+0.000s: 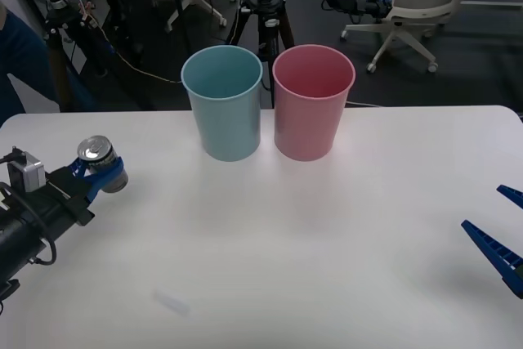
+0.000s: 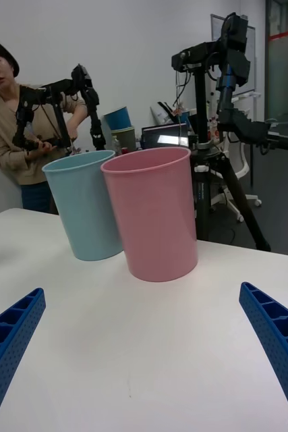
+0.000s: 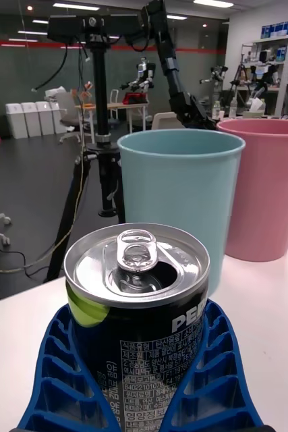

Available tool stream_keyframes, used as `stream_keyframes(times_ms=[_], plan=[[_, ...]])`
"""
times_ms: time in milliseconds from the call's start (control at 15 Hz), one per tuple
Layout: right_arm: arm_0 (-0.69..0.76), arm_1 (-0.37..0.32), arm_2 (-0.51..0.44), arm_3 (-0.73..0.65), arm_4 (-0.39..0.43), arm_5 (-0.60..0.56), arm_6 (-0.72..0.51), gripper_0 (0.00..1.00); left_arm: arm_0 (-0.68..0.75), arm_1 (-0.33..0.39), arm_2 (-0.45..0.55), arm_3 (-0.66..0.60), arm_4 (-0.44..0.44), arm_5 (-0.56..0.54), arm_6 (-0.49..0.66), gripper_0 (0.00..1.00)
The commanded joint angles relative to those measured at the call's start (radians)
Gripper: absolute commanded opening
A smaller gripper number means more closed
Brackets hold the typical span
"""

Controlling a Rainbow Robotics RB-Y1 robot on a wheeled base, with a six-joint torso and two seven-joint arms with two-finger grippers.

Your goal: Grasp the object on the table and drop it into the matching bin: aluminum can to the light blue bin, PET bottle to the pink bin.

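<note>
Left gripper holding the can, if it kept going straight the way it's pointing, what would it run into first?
Probably the tall pale blue plastic bin. The left gripper, shut on the small dark metal drink can, faces it almost dead ahead; the pink plastic bin stands off to one side. Depth is hard to judge.

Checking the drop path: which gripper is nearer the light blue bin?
Left. The left gripper, shut on the aluminum can, sits just off the light blue bin toward the table's left edge; the open right gripper waits far right, beyond the pink bin.
</note>
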Motion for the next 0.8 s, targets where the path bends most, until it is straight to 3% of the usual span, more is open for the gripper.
stream_keyframes(times_ms=[67, 400, 533, 800], plan=[[0.0, 0.0, 0.0, 0.0, 0.0, 0.0, 0.0, 1.0, 0.04, 0.054, 0.0, -0.113, 0.01, 0.072, 0.022, 0.0], [0.0, 0.0, 0.0, 0.0, 0.0, 0.0, 0.0, 1.0, 0.044, 0.199, -0.002, -0.237, 0.045, 0.117, 0.082, 0.0], [0.0, 0.0, 0.0, 0.0, 0.0, 0.0, 0.0, 1.0, 0.021, 0.252, -0.015, -0.27, 0.045, 0.121, 0.162, 0.0], [0.0, 0.0, 0.0, 0.0, 0.0, 0.0, 0.0, 1.0, -0.137, 0.344, -0.112, -0.277, 0.031, 0.155, 0.3, 0.0]])
